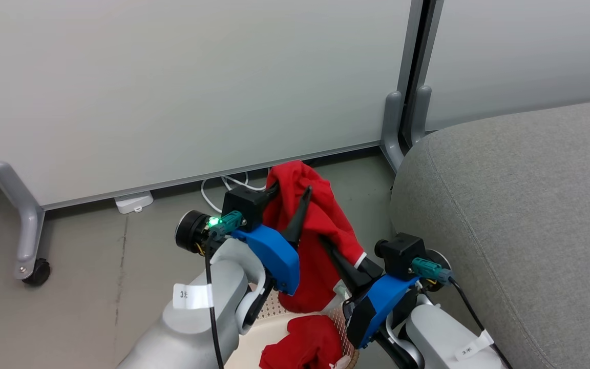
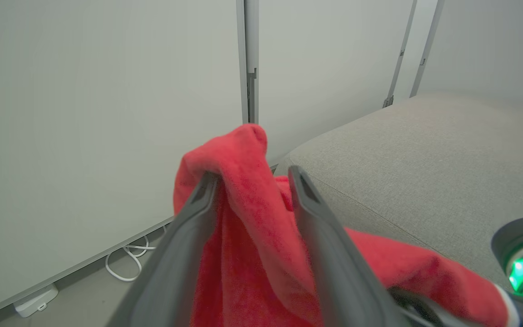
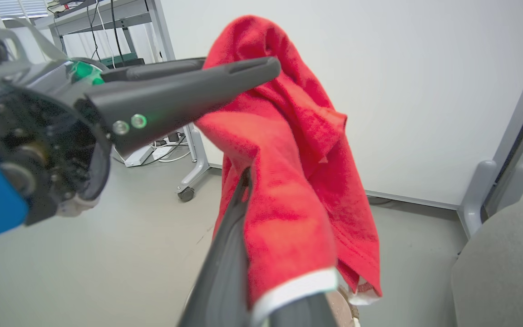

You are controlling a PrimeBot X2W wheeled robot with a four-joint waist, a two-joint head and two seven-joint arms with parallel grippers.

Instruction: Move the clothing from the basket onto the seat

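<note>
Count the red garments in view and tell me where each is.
2. The lifted garment hangs from the left gripper and right gripper above the basket; the second garment lies in the basket. Others may be hidden under it.

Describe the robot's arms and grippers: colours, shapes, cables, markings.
Both forearms are rounded pale grey shells with white tape labels. The left gripper and right gripper each have two long, tapering dark grey fingers, a bright blue wrist housing and a black box. A teal connector with a black cable plugs into each box; a green light glows on the left one.
</note>
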